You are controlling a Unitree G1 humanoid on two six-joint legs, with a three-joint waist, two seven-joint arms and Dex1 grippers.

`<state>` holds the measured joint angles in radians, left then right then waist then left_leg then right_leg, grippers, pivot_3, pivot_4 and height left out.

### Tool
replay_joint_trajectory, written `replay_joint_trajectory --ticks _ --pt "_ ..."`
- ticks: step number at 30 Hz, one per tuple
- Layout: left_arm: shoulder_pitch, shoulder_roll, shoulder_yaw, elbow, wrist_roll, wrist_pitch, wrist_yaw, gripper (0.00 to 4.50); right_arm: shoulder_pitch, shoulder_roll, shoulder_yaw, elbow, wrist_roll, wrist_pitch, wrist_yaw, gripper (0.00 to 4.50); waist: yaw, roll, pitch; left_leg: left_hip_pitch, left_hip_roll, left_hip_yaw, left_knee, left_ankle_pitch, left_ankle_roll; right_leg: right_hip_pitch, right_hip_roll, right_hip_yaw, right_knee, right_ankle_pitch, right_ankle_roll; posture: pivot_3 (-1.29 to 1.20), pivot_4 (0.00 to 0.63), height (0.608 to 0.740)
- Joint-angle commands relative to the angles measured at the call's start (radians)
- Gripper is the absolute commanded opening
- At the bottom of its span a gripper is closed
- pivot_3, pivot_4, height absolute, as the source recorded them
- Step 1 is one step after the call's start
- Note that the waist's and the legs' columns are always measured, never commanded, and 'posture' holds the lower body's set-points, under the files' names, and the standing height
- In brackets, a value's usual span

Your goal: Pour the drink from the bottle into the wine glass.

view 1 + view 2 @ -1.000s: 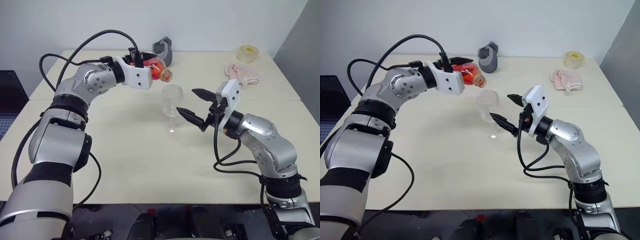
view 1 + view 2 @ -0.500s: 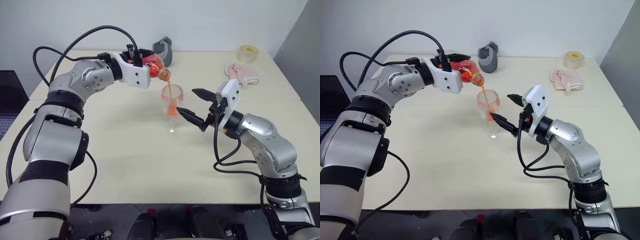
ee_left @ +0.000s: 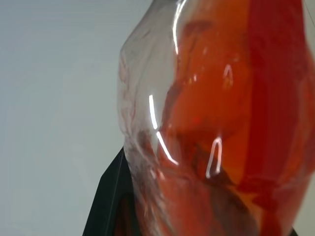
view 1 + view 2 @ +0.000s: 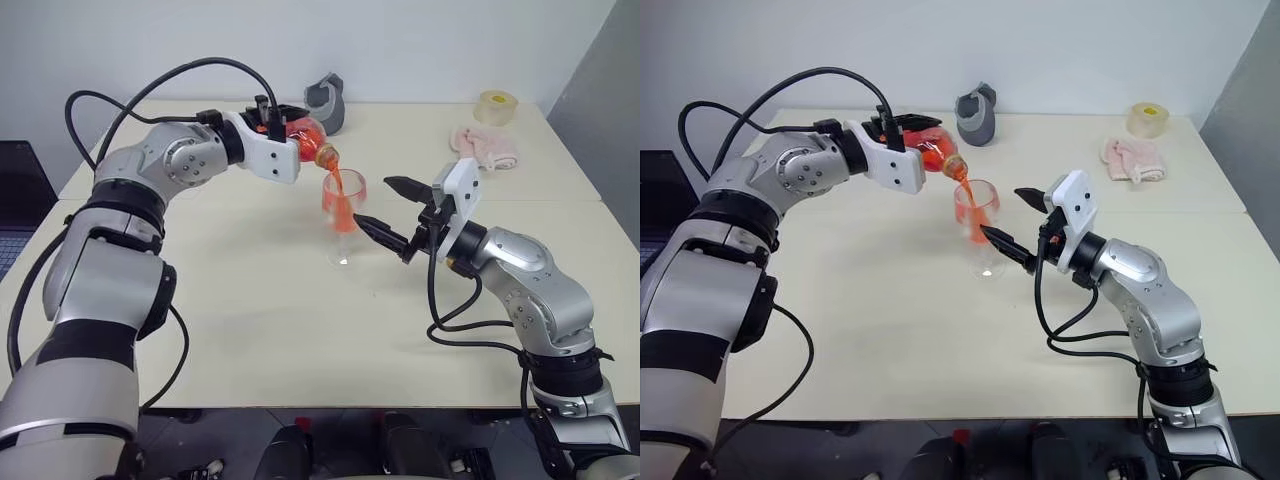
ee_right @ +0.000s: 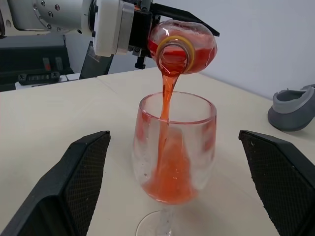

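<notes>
My left gripper [image 4: 292, 124] is shut on the bottle [image 4: 306, 138], a small clear one with a yellow-orange neck ring. It is tipped mouth-down just above the wine glass [image 4: 343, 206]. A thin stream of the red drink [image 5: 166, 98] runs from the bottle's mouth into the bowl, where red liquid [image 5: 169, 184] has pooled at the bottom. The glass stands upright on the table. My right gripper [image 4: 373, 202] is open beside the glass, one finger [image 5: 83, 177] on each side of the bowl, not touching it. Up close in the left wrist view, the bottle [image 3: 197, 123] still holds drink.
On the far part of the cream table [image 4: 250, 320] are a grey holder [image 4: 326, 100], a tape roll [image 4: 497, 105] and a pink cloth [image 4: 484, 146]. A dark laptop [image 4: 15, 200] sits off the table's left edge.
A second ago the glass was empty and the bottle's mouth was beside its rim. The left gripper has rolled the bottle further down, the drink now flows and the glass fills. The right arm stayed still.
</notes>
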<state>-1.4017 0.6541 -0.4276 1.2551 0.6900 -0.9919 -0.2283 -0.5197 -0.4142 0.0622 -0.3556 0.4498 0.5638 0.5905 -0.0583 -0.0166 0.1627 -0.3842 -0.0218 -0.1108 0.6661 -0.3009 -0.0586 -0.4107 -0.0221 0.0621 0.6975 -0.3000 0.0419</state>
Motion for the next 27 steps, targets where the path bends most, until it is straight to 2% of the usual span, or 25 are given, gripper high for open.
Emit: replay_joint_trajectory --ticks 1,27 --pt "-0.051 0.022 0.002 -0.007 -0.001 -0.008 0.031 1.26 -0.001 -0.001 -0.014 -0.015 -0.006 -0.026 0.004 4.5 0.0 0.0 0.0 0.0 0.0 0.0 0.0 0.0 0.0 0.0 0.0 0.0 0.0 0.0 0.0 0.0 0.15 0.74" --pt "-0.074 0.036 -0.047 -0.001 0.049 -0.013 0.09 1.26 0.01 0.004 -0.005 -0.027 -0.002 -0.025 -0.001 4.5 0.0 0.0 0.0 0.0 0.0 0.0 0.0 0.0 0.0 0.0 0.0 0.0 0.0 0.0 0.0 0.0 0.15 0.74"
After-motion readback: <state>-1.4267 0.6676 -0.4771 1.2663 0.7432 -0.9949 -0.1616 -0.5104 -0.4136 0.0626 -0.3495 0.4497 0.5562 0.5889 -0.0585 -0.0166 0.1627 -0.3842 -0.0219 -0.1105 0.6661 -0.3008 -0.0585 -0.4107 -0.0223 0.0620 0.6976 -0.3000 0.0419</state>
